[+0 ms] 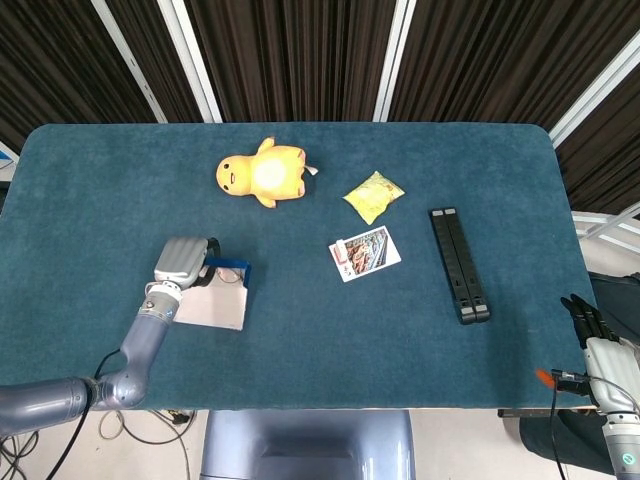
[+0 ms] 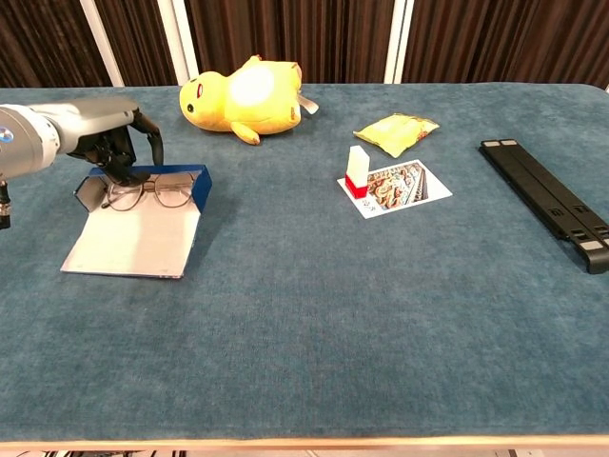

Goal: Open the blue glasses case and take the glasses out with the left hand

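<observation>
The blue glasses case point(image 2: 196, 184) lies open near the table's left side, its pale lid point(image 2: 133, 238) folded flat toward the front edge. The thin-rimmed glasses point(image 2: 157, 194) stand upright at the case's back wall, lenses facing the chest camera. My left hand point(image 2: 107, 136) reaches in from the left, and its dark fingertips point(image 2: 122, 169) hang over the frame. In the head view the left hand point(image 1: 182, 261) covers part of the glasses, with the case point(image 1: 214, 303) under it. My right hand point(image 1: 597, 340) hangs off the table's right front corner, fingers straight, holding nothing.
A yellow plush toy point(image 1: 263, 172) lies at the back. A yellow snack packet point(image 1: 373, 195) and a picture card point(image 1: 365, 253) with a small red-and-white block point(image 2: 357, 171) sit mid-table. A long black bar point(image 1: 458, 264) lies on the right.
</observation>
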Robot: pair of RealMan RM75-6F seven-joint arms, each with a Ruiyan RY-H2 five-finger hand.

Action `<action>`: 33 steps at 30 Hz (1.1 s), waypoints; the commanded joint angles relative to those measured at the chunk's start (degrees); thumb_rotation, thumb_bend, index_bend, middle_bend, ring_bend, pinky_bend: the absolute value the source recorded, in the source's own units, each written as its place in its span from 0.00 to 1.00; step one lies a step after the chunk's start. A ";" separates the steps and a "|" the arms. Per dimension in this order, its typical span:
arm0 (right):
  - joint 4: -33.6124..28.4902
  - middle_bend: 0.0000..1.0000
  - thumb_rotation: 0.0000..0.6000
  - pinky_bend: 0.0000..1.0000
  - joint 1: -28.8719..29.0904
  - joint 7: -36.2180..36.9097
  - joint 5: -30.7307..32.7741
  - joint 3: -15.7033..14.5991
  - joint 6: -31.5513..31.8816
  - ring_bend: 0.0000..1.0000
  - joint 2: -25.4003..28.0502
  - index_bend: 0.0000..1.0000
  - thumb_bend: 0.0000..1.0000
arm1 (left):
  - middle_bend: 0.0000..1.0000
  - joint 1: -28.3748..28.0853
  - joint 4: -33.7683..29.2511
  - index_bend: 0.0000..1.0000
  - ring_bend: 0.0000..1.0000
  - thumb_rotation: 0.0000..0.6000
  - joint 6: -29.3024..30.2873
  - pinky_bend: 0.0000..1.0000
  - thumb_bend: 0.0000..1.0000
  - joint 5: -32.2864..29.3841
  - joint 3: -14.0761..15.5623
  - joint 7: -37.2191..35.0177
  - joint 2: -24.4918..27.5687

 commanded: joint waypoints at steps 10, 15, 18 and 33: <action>-0.06 0.00 1.00 0.20 0.04 0.19 0.07 -0.01 -0.18 0.00 0.07 0.00 0.15 | 0.96 2.22 0.00 0.59 0.87 1.00 8.52 0.95 0.42 4.82 1.02 4.22 -1.32; -0.04 0.00 1.00 0.20 0.05 0.27 0.05 -0.01 -0.19 0.00 0.08 0.00 0.15 | 0.96 2.67 0.76 0.59 0.87 1.00 10.04 0.95 0.42 5.46 0.86 5.11 -1.98; -0.03 0.00 1.00 0.20 0.05 0.25 0.04 -0.01 -0.19 0.00 0.07 0.00 0.15 | 0.96 2.95 1.11 0.59 0.87 1.00 10.43 0.95 0.42 5.75 0.76 5.48 -2.31; -0.11 0.00 1.00 0.20 0.05 0.25 0.07 -0.02 -0.23 0.00 0.12 0.00 0.15 | 0.96 4.01 1.86 0.59 0.87 1.00 10.06 0.95 0.42 6.53 -0.16 6.61 -2.91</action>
